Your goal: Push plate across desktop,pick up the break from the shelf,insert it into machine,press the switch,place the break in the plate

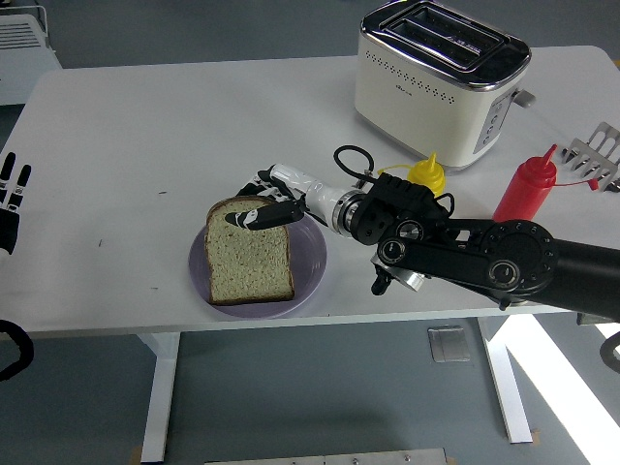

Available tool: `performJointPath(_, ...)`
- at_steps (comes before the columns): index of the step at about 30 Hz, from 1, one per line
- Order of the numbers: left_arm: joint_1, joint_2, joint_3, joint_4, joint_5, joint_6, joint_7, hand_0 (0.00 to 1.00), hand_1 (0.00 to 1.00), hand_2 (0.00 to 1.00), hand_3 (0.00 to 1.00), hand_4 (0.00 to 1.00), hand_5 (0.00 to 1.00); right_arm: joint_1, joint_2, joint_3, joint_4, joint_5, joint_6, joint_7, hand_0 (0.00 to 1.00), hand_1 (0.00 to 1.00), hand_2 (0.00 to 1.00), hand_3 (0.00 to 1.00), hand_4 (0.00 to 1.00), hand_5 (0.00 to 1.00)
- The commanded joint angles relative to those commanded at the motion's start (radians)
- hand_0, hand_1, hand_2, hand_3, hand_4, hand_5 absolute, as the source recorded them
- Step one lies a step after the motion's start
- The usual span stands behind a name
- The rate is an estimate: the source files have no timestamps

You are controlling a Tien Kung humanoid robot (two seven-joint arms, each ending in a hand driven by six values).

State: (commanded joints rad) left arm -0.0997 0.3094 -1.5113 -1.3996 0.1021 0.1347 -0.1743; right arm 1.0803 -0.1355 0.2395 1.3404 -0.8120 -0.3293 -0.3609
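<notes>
Your right hand [263, 201] sits just left of the frame's centre, its fingers [254, 217] and thumb stretched over the top end of the bread slice [249, 255]; you can't tell from this view whether the tips touch the crust. The slice is tilted over the lavender plate [312, 260], which rests on the white counter [174, 136] close to its near edge, in the lower middle of the frame. Your left hand [10, 199] shows at the far left edge, fingers extended and apart, holding nothing, well away from the plate. The cream toaster [438, 79] stands at the upper right of the frame. Below it is a yellow squeeze bottle [426, 174], with a red squeeze bottle [526, 186] to its right. A metal rack [597, 153] pokes in at the right edge.
</notes>
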Motion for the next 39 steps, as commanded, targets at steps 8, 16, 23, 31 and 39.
performJointPath(8, -0.001, 0.0, -0.003, 0.008, -0.001, 0.002, -0.001, 0.823, 0.761, 0.707, 0.756, 0.756, 0.992, 0.003, 0.001, 0.004, -0.037, -0.023, 0.002, 0.084, 0.696, 0.763, 0.782, 0.726, 0.771, 0.336)
performJointPath(16, -0.004, 0.001, -0.007, 0.011, 0.0, 0.004, -0.005, 0.823, 0.762, 0.707, 0.758, 0.757, 0.993, 0.004, 0.003, 0.017, -0.073, -0.044, 0.001, 0.202, 0.687, 0.734, 0.734, 0.708, 0.764, 0.349)
performJointPath(23, -0.005, 0.001, -0.01, 0.008, -0.001, 0.004, -0.006, 0.823, 0.762, 0.707, 0.757, 0.758, 0.993, 0.0, -0.021, 0.081, -0.034, -0.099, -0.012, 0.231, 0.686, 0.73, 0.728, 0.707, 0.757, 0.345)
performJointPath(31, 0.005, 0.001, -0.017, -0.016, -0.009, 0.004, -0.003, 0.822, 0.762, 0.708, 0.758, 0.757, 0.992, -0.025, -0.122, 0.241, 0.108, -0.126, 0.004, 0.222, 0.684, 0.724, 0.719, 0.7, 0.758, 0.347)
performJointPath(39, 0.02, 0.002, -0.023, -0.055, -0.018, 0.004, -0.001, 0.821, 0.762, 0.708, 0.757, 0.758, 0.993, -0.128, -0.265, 0.479, 0.269, 0.05, 0.051, 0.193, 0.696, 0.713, 0.704, 0.684, 0.762, 0.366)
